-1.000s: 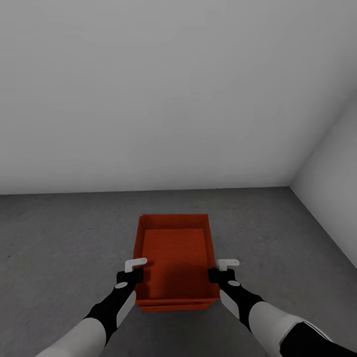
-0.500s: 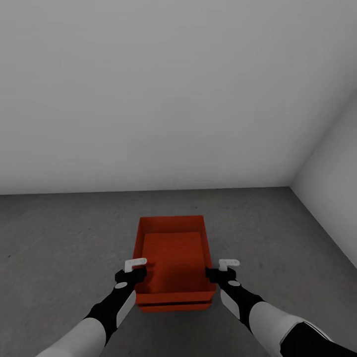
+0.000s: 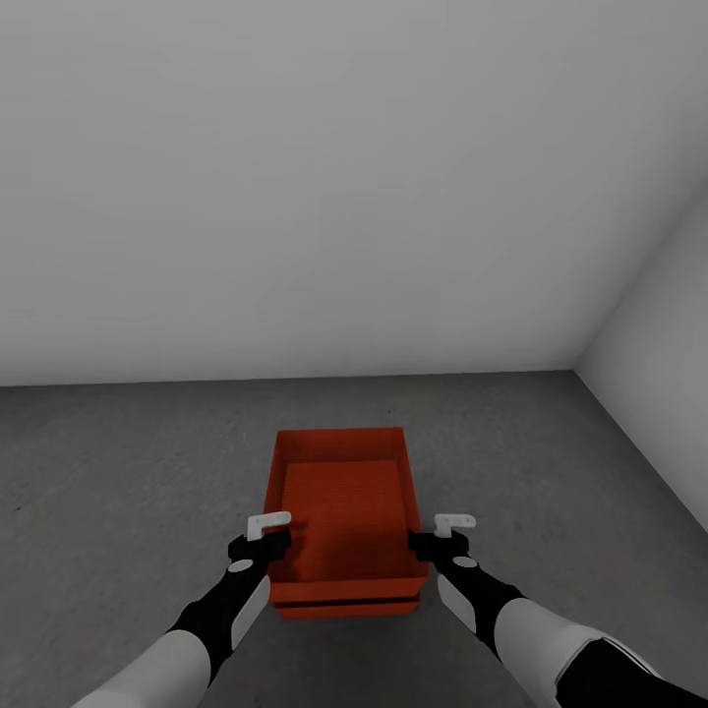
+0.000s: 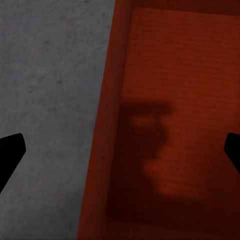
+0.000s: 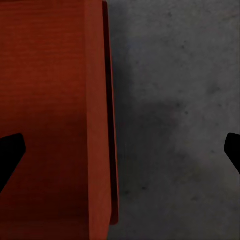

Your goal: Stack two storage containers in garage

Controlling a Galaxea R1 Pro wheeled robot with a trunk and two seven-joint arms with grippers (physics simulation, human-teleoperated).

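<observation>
Containers sat low and centred in the head view: one orange-red top container, open side up, rested inside or on a second bottom container, of which only a thin strip showed along the near edge. Both stood on the floor — dark grey, speckled concrete that filled the lower half of the frame. A plain white back wall took up the upper half, and a second white side wall ran down the right edge, meeting the first in a corner at the right.

Two black-and-white arms reached up from the bottom corners. The left gripper stood at the top container's left rim and the right gripper at its right rim — each with its fingers spread wide and straddling the wall, gripping nothing.

From the left wrist view, the dark left fingertips appeared at opposite edges of the frame, far apart, with the container's wall and ribbed red bottom between them and grey concrete on the other side of the wall. From the right wrist view, the right fingertips were likewise far apart; between them ran the red wall, with a slim edge of the lower container just beside it and bare concrete beyond.
</observation>
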